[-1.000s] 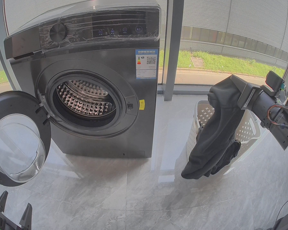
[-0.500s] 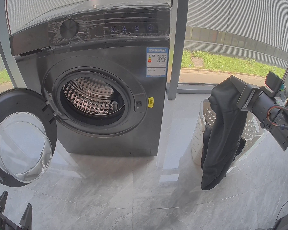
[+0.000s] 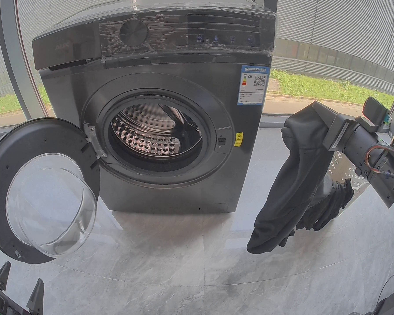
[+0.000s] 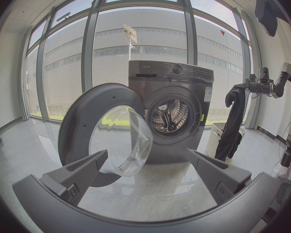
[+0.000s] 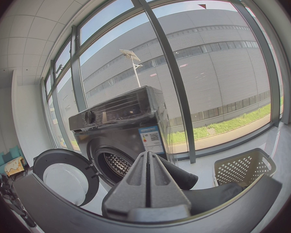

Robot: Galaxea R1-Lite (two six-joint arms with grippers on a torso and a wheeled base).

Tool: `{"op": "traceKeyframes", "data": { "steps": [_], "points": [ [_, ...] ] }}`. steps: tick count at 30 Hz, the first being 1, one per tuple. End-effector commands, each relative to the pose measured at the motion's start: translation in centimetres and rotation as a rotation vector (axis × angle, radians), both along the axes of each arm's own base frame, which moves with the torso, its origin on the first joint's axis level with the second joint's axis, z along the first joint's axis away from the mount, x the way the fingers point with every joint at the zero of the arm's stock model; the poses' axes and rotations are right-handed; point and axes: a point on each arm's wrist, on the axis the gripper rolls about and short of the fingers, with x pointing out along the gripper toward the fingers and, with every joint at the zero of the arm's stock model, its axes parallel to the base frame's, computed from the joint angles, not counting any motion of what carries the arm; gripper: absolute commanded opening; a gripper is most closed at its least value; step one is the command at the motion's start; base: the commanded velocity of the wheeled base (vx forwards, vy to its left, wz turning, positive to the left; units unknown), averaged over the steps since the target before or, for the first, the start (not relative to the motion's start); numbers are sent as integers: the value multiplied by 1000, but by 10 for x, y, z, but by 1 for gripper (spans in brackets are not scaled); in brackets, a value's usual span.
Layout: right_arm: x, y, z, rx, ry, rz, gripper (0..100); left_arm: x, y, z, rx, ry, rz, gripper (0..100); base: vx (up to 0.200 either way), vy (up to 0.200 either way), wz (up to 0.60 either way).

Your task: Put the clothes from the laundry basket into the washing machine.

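The washing machine (image 3: 162,110) fills the upper middle of the head view. Its round door (image 3: 39,189) is swung wide toward the left edge, and the drum mouth (image 3: 155,132) is open and facing me. At centre right, the dark garment (image 3: 297,184) hangs from my right gripper (image 5: 147,159), whose fingers are pressed together with the cloth bunched over and around them. In the head view their tips are buried under the fabric.

The garment's long axis slants down to the left. It is gathered at the top by my fingers, and the loose tail reaches down and to the left, close above the floor (image 3: 184,263); I cannot tell whether it clears the tiles. The laundry basket (image 3: 342,166) stands just behind it, mostly covered by the cloth.

The coming move turns on this: the drum mouth lies to the left of my right fingers at about their height, well apart from them, while the tail hangs lower than the mouth's bottom lip. I judge the carry has to go leftward and the top of the bundle must enter first, or the tail will drag on the lip.

My left gripper (image 4: 146,154) sits at the bottom left corner of the head view with its fingers spread and nothing between them, below the door.
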Motion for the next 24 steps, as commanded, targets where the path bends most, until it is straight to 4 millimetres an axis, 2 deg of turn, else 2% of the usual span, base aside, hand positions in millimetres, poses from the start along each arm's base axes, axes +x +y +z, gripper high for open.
{"op": "traceKeyframes", "data": {
  "steps": [1,5,14,24],
  "points": [
    [0,1,0,-1,-2,11,0,0,0,-5,0,0,0,100,0,200,0],
    [0,1,0,-1,-3,12,0,0,0,-5,0,0,0,100,0,200,0],
    [0,1,0,-2,-2,12,0,0,0,-5,0,0,0,100,0,0,0],
    [8,-7,0,2,10,-82,0,0,0,-5,0,0,2,100,0,0,0]
  ]
}}
